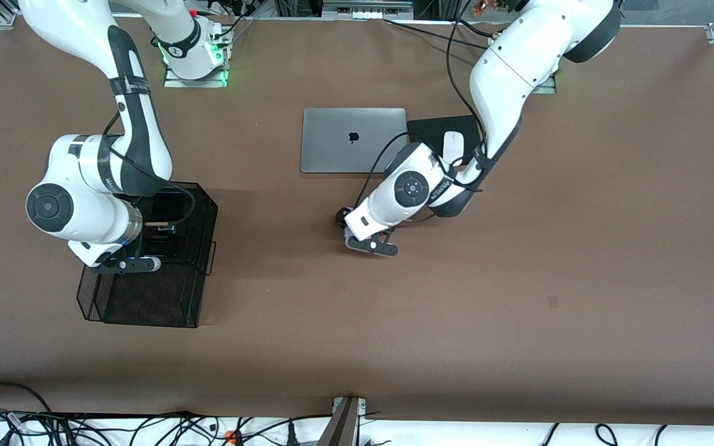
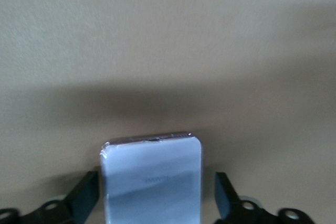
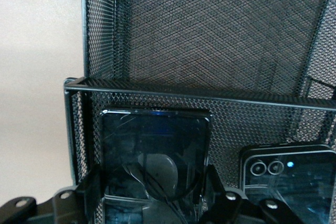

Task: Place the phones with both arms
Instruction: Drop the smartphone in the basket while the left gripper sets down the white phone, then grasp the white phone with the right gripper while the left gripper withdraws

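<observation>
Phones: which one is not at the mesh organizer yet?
The pale lavender-white flip phone, between the left pincer's fingers over bare table. The long black slab phone and black flip phone with camera lenses are in the mesh organizer.

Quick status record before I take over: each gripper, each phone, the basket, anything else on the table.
left gripper: low over the table mid-span, fingers apart on either side of the pale flip phone, gaps visible
right gripper: inside the black mesh basket, shut on the long black phone
black flip phone: in the basket beside the long black phone
laptop: closed, nearer the robots' bases
mouse: on a dark pad beside the laptop
</observation>
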Motion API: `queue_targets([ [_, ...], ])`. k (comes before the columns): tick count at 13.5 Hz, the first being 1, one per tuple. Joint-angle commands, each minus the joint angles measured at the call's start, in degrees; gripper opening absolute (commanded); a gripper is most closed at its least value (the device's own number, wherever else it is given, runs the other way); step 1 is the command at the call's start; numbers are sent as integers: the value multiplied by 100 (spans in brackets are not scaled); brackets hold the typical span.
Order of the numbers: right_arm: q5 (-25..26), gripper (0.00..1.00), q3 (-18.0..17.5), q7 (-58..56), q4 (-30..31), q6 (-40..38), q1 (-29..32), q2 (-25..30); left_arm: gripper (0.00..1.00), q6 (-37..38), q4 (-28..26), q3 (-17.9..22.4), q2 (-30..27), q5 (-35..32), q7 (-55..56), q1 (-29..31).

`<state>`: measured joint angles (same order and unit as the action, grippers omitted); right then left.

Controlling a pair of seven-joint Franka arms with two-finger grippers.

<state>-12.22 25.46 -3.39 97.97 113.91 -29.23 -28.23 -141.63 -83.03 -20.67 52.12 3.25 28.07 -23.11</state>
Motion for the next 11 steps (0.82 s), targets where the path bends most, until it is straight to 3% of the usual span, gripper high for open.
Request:
queue_targets([
  [1, -79, 0, -15, -92, 170, 18, -39, 204, 100, 415, -38, 20, -481, 53, 75, 376],
  [2, -79, 56, -15, -92, 135, 18, -39, 195, 100, 1140, 5, 37, -736, 53, 84, 473],
  [3, -87, 100, -15, -39, 117, 26, -39, 186, 100, 1869, 32, 72, -1052, 44, 67, 631],
  [5, -70, 100, -6, -91, -93, -26, -39, 221, 100, 2918, 23, 98, -1589, 0, 41, 1096],
  [8, 44, 100, 3, -66, -899, -1015, -39, 239, 100, 3921, 41, 81, -2274, -1129, -510, 1607],
  [11, 203, 100, -32, 205, -1640, -1704, -240, 195, 100, 4590, 58, 81, -2960, -1774, -1450, 1984],
])
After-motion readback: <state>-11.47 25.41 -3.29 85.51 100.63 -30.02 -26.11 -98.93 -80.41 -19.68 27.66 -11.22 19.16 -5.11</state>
